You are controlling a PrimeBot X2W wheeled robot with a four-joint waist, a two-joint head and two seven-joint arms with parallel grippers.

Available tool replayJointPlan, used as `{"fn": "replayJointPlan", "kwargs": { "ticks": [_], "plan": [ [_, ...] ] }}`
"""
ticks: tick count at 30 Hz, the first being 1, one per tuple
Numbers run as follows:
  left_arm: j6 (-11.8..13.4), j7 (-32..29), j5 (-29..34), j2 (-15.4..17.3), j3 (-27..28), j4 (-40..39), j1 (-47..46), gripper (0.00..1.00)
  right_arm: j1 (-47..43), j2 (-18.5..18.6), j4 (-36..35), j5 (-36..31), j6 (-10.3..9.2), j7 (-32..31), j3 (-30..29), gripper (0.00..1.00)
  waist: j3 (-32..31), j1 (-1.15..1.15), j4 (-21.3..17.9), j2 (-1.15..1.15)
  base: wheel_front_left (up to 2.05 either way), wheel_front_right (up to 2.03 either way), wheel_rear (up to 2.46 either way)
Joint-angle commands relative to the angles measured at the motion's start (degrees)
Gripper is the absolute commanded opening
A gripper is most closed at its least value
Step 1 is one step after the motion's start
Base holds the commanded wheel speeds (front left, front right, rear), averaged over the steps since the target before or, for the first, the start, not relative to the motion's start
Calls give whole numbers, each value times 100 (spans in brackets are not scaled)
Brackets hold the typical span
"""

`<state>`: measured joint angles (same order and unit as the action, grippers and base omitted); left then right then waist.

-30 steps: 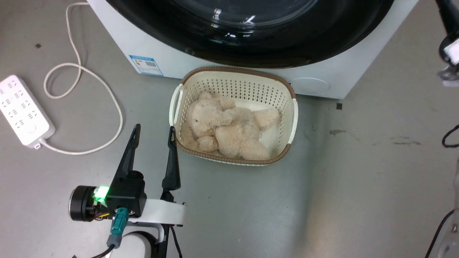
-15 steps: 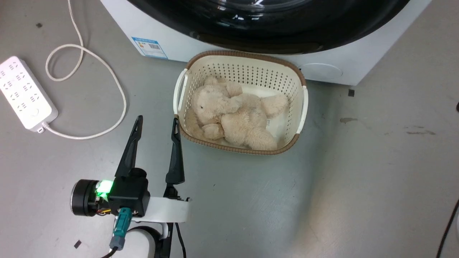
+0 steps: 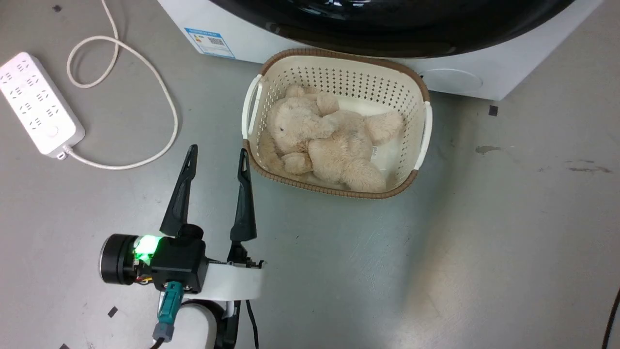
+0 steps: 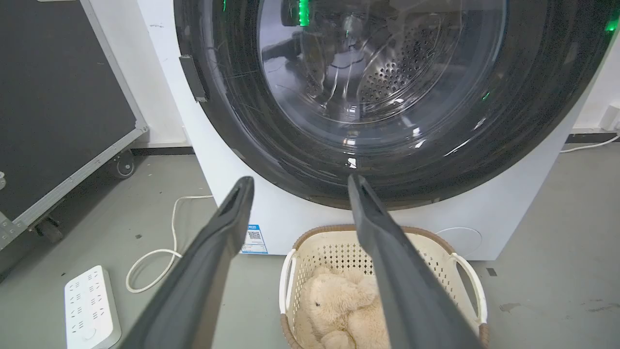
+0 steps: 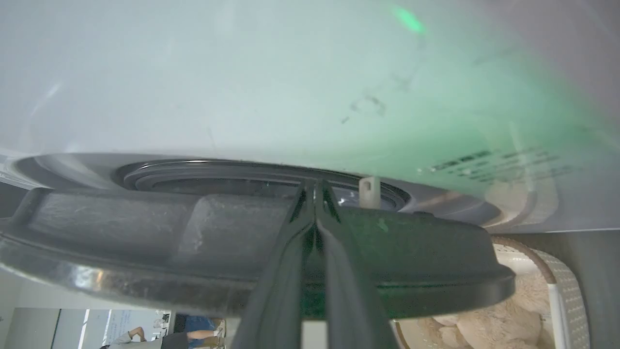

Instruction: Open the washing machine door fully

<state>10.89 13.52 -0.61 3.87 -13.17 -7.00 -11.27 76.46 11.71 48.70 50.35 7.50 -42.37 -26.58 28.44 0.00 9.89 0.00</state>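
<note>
Grey floor (image 3: 484,242), washing machine (image 3: 513,72) up top, washing machine door (image 5: 145,228) barely ajar. Right gripper (image 5: 315,186) pinched closed, tips at door's inner rim: may slip off glossy edge, door swings shut. Left gripper (image 3: 218,150) spread wide, empty, beside basket (image 3: 339,53).

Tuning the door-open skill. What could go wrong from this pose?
1. The right tool, shut, hooks behind the edge of the washing machine door without clamping it, so it may slip off.
2. The basket sits close before the washing machine, below the door. A low arm could knock it.
</note>
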Motion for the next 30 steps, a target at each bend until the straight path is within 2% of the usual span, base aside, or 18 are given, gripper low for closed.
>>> {"fn": "replayJointPlan", "kwargs": {
  "ticks": [1, 8, 16, 25, 30],
  "plan": [
    [52, 66, -14, 11, -43, -32, -122, 100, 198, -14, 151, 139, -1, -161, -62, 0, 13, 0, 22, 0, 0, 0, 0],
    [116, 148, -38, 41, -106, -4, -106, 100, 143, -42, 357, 328, -1, -702, -225, 0, -115, 0, 10, 0, 0, 0, 0],
    [109, 148, -87, 79, -34, 114, 28, 100, -644, -307, -18, 254, -1, -1061, -111, 0, -558, 0, -112, 0, 0, 0, 0],
    [-68, 148, -269, 107, 20, 458, 297, 100, -1961, -808, -683, 363, -1, -1621, 60, 0, -1284, 0, -237, 0, 0, 0, 0],
    [-217, 148, -443, 92, 41, 567, 421, 100, -2497, -875, -943, 620, -1, -1915, 315, 0, -1505, 0, -227, 0, 0, 0, 0]
  ]
}}
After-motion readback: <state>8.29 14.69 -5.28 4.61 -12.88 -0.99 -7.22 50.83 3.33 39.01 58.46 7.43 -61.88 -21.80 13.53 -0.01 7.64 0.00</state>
